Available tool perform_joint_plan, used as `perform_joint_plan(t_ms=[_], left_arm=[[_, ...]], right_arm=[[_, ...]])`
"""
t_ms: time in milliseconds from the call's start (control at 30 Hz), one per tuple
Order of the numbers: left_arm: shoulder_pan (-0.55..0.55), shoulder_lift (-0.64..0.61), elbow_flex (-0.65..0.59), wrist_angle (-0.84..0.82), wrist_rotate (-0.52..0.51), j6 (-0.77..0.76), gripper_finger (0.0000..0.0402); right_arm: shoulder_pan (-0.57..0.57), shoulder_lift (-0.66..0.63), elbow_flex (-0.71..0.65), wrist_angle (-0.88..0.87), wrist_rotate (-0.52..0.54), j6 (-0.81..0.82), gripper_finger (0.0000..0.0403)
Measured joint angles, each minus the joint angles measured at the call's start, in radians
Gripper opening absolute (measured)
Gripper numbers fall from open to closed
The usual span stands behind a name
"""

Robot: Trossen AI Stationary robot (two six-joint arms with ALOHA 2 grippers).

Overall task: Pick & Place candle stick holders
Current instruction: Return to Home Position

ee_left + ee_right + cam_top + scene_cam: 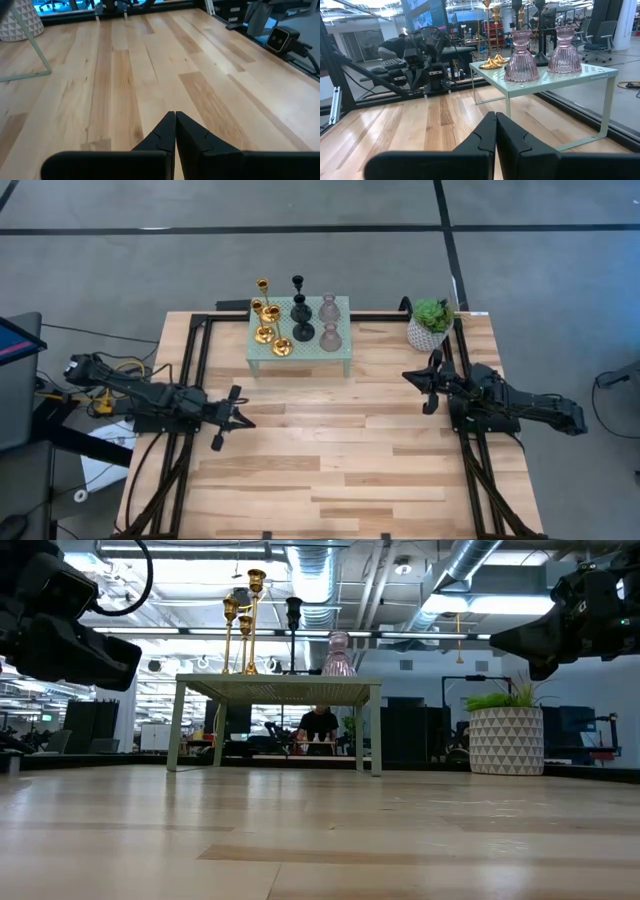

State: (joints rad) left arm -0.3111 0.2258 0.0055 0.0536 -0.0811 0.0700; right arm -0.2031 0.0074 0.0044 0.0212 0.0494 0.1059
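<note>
Light plank bench (pixel 330 470) is sitting on a grey floor (pixel 100 260) with dark tape lines. Workshop room behind is showing ceiling ducts (pixel 470 565), and a person (pixel 319 726) beyond. Left arm (pixel 150 395) is hovering over the bench's left side, left jaws pressed together, empty. Mint perforated shelf (pixel 312 352) is standing far-middle, carrying the candle stick holders: gold ones (pixel 266 320) left, black ones (pixel 301 315) middle, two pink glass ones (pixel 330 322) right. Potted plant (pixel 430 325) is standing right of the shelf, near the right arm (pixel 500 400). Right jaws are closed, empty.
</note>
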Motion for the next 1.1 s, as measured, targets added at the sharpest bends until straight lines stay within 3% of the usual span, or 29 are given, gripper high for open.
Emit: perform_joint_plan(t_ms=[1100], left_arm=[[0.000, 0.065, 0.000, 0.000, 0.000, 0.000, 0.0012]], right_arm=[[0.000, 0.000, 0.000, 0.000, 0.000, 0.000, 0.0000]])
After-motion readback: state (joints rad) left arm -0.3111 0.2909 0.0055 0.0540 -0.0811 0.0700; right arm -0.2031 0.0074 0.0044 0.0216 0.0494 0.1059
